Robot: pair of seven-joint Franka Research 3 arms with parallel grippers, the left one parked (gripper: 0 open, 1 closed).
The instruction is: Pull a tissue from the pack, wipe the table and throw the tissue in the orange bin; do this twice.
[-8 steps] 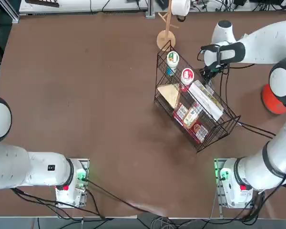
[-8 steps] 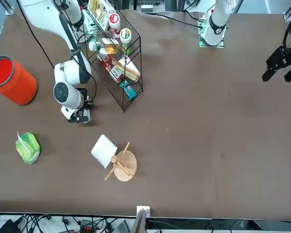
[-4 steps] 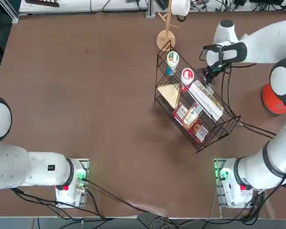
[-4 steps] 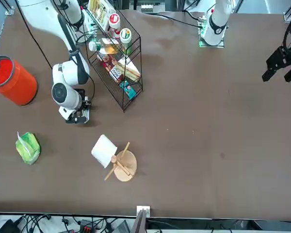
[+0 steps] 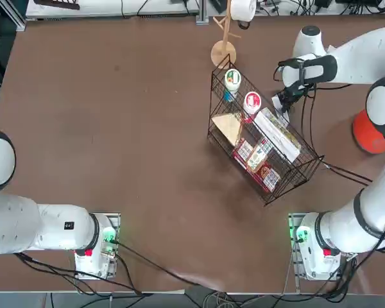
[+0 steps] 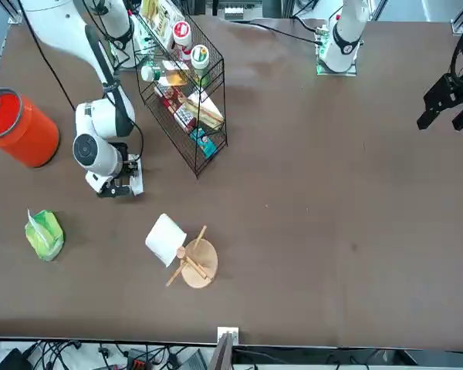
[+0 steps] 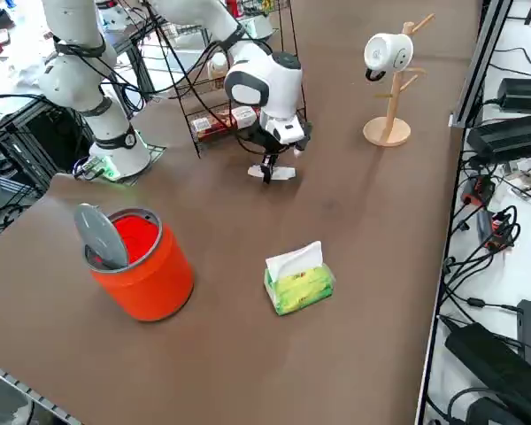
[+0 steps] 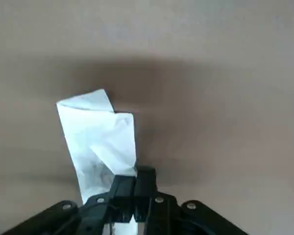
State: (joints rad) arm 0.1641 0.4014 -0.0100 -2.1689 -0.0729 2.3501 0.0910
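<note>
We see our right gripper (image 8: 135, 188) pinching a white tissue (image 8: 99, 134) that trails flat on the table (image 8: 225, 73) beside the closed fingertips, and we judge the thin sheet may slip free if dragging friction beats the grip.

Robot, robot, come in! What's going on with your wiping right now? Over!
Right gripper shut on white paper tissue, pressing it on dark-brown table. Orange round plastic bin open, nearby. Path clear.

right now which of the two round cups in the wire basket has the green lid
The cup nearer the mug tree, at the basket's far end from the robot; the cup next to it has a red lid.
</note>
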